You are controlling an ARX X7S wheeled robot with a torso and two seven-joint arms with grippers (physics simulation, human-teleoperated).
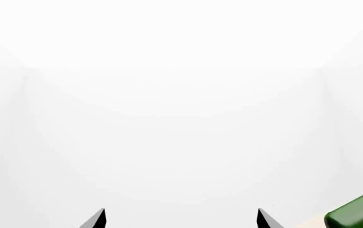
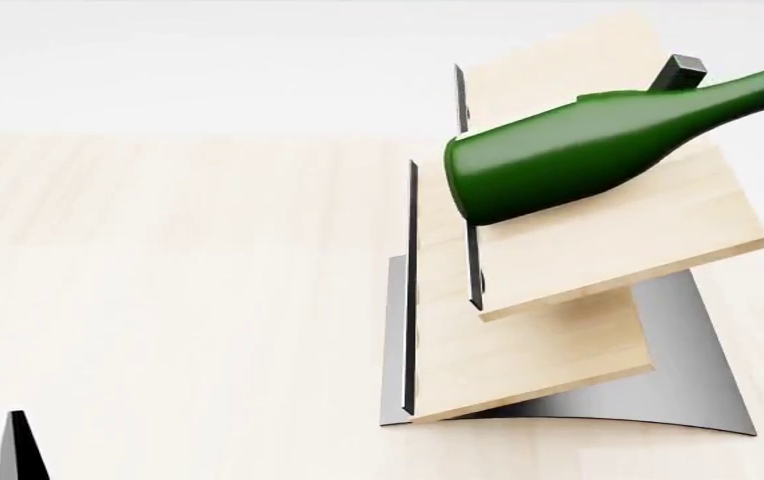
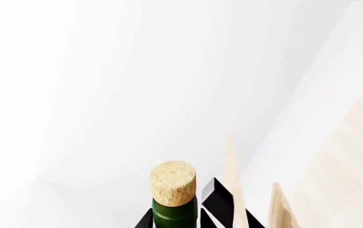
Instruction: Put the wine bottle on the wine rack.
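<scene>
Two slanted light-wood panels of the wine rack lie under the dark green glass wine bottle; my right gripper pinches its neck below the tan cork; I should lower gently, keeping it level; my left gripper is spread, idle.

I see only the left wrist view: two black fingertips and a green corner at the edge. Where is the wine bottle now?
Observer: The wine bottle lies tilted above the upper panel of the wine rack, base toward the panel's dark metal edge.
Operator: Which arm holds it?
Observer: The right gripper is shut on its neck, just below the cork.
Operator: Does it rest on the wood already?
Observer: I cannot tell; the head view shows it over the panel, but contact is not clear.
Operator: Is my left gripper near it?
Observer: The left gripper is open and holds nothing.
</scene>
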